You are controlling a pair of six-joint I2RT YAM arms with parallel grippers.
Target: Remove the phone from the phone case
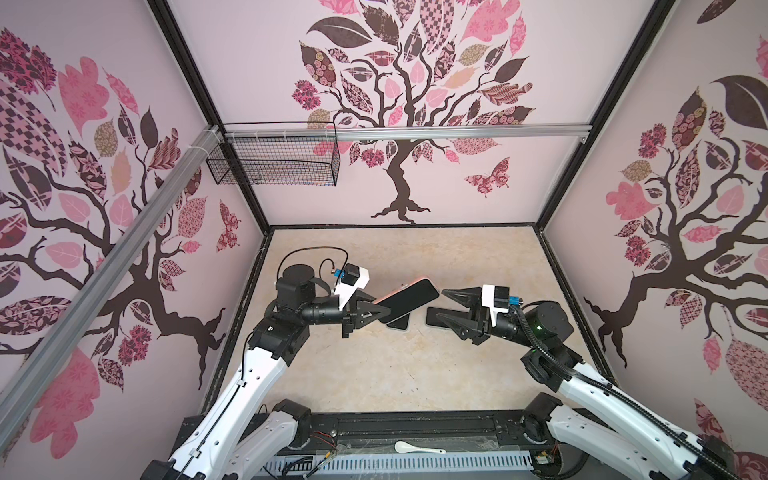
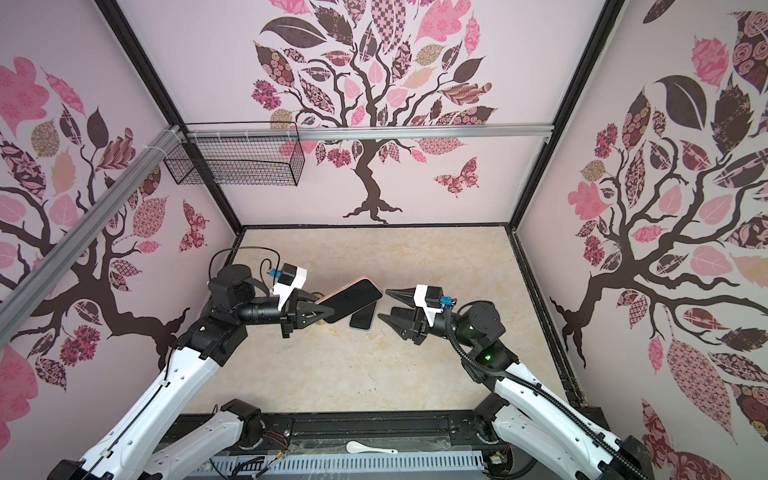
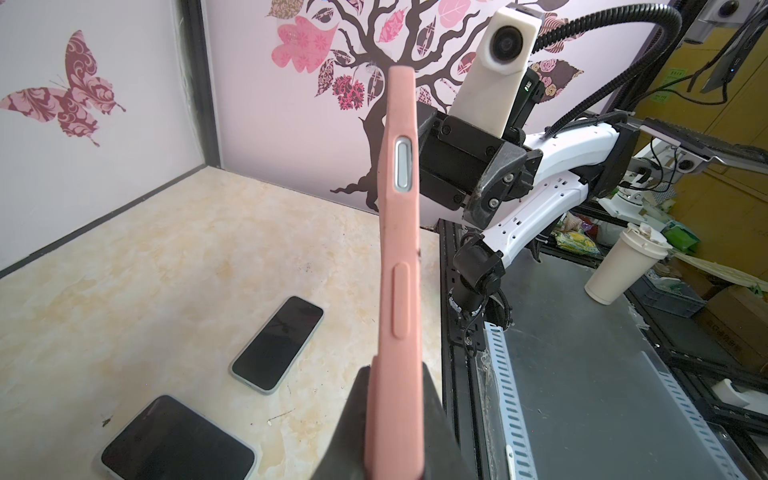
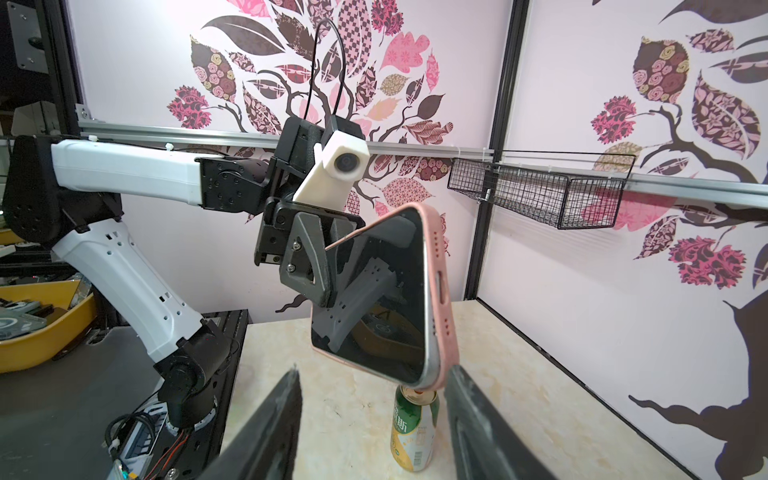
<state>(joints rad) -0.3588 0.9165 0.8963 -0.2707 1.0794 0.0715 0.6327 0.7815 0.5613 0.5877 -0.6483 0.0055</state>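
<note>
Marble-look tabletop (image 1: 374, 365) underneath. Above it, left gripper (image 1: 376, 311) clamps one end of the pink phone case (image 3: 399, 249), with the phone (image 1: 409, 297) seated inside. Just beyond, right gripper (image 1: 441, 305) sits at the free end, jaws half apart. It should pinch only the case lip at a corner and peel.

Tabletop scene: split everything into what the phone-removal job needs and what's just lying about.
Job: pink case, phone inside it, left gripper holding it, open right gripper.
Lying about: two other phones, green can, wire basket, white spoon.
</note>
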